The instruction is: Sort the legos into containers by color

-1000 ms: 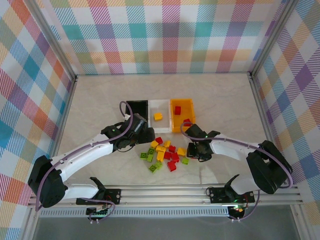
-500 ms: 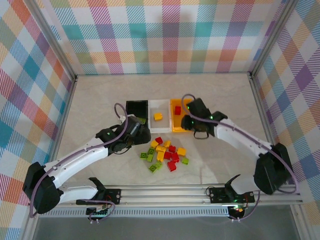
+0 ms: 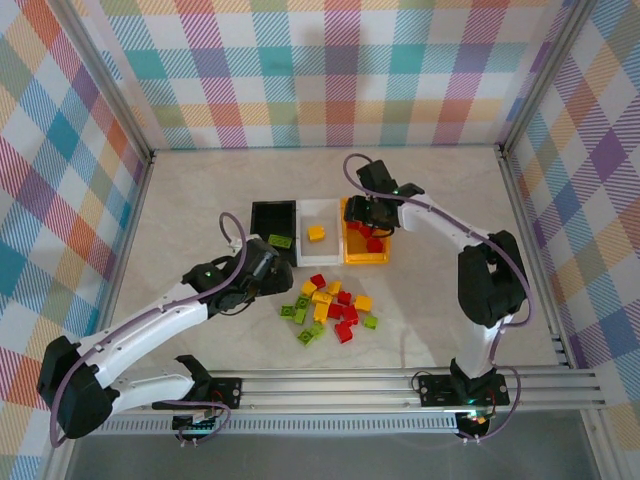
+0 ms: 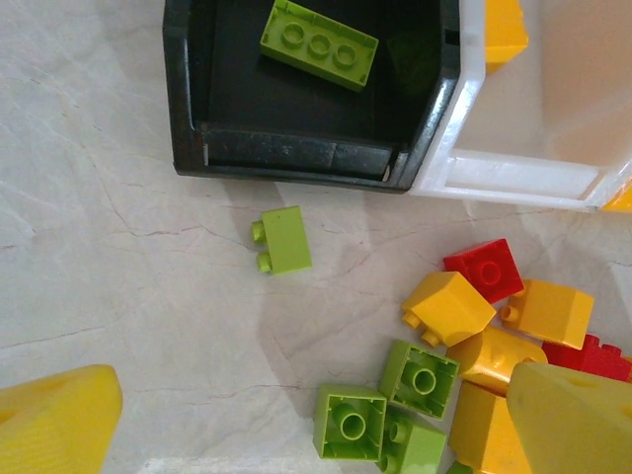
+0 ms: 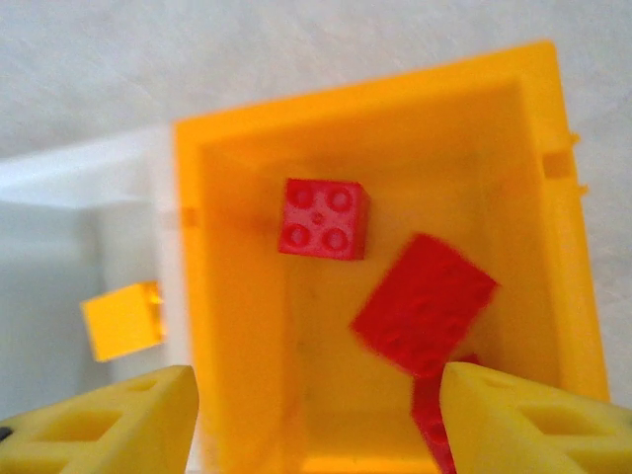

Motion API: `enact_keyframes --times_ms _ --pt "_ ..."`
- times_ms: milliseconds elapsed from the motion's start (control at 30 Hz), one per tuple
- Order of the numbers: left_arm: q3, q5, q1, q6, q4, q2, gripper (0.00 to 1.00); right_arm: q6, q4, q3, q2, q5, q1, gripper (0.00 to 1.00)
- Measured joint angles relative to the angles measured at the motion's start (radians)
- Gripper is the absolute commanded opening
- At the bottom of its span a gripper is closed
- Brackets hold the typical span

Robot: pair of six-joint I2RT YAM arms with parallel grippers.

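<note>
Beneath your parted right pincer (image 5: 316, 400), a red studded plastic brick (image 5: 425, 301) lies loose in the orange-yellow plastic bin (image 5: 229, 326); fetch another.

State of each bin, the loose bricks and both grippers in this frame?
black bin, holds one lime green brick
white bin, holds one yellow brick
orange bin, holds red bricks
loose legos, unsorted on the table
left gripper, open, empty
right gripper, open above orange bin

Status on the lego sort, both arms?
Left gripper open near black bin. Right gripper open over orange bin, blurred red brick below. Mixed pile unsorted on table. Nothing blocking.
</note>
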Motion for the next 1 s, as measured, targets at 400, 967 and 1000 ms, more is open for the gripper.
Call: enact_keyframes --times_ms 400,967,1000 --pt "-0.032 0.023 0.03 0.014 0.077 0.127 0.9 0.017 0.09 -0.267 -0.304 -0.097 0.008 0.71" --pt "-0.095 0.0 0.118 0.059 0.434 0.444 0.58 0.017 0.118 -0.348 -0.426 -0.11 0.008 0.72" --pt "-0.095 -0.006 0.118 0.063 0.443 0.453 0.55 0.018 0.119 -0.349 -0.431 -0.11 0.008 0.72"
